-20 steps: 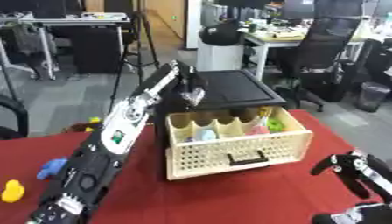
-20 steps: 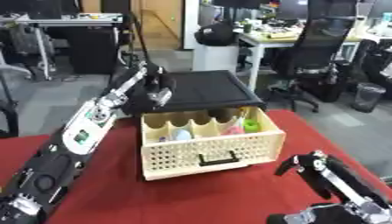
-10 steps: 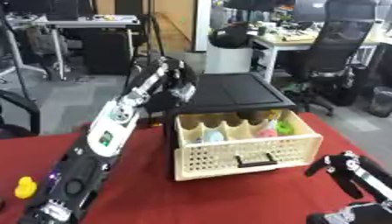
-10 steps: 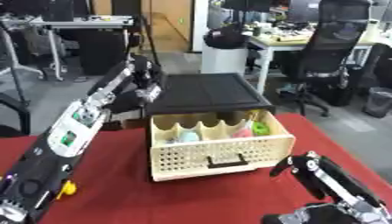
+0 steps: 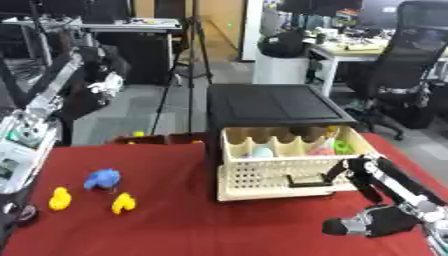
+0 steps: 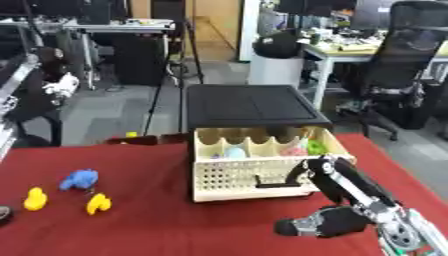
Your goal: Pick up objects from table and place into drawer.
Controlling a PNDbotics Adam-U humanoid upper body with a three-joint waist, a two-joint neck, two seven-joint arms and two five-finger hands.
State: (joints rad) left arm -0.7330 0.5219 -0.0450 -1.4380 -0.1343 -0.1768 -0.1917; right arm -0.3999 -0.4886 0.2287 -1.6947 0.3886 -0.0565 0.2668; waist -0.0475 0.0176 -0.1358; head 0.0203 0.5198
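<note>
Red-covered surface point(image 5: 175, 225) fills the view, and at its far side sits the black cabinet point(image 5: 271, 107) with its cream drawer point(image 5: 284, 175) pulled open, small colourful pieces inside. Right hand point(image 5: 350, 167) hangs just at the drawer's front right corner, fingers curled, gripping nothing. Left hand point(image 5: 107, 82) is raised high at the left, away from everything; its fingers can't be made out. On the cloth to the left lie a blue toy point(image 5: 102, 178) and two yellow ducks point(image 5: 123, 202), well apart from the drawer.
</note>
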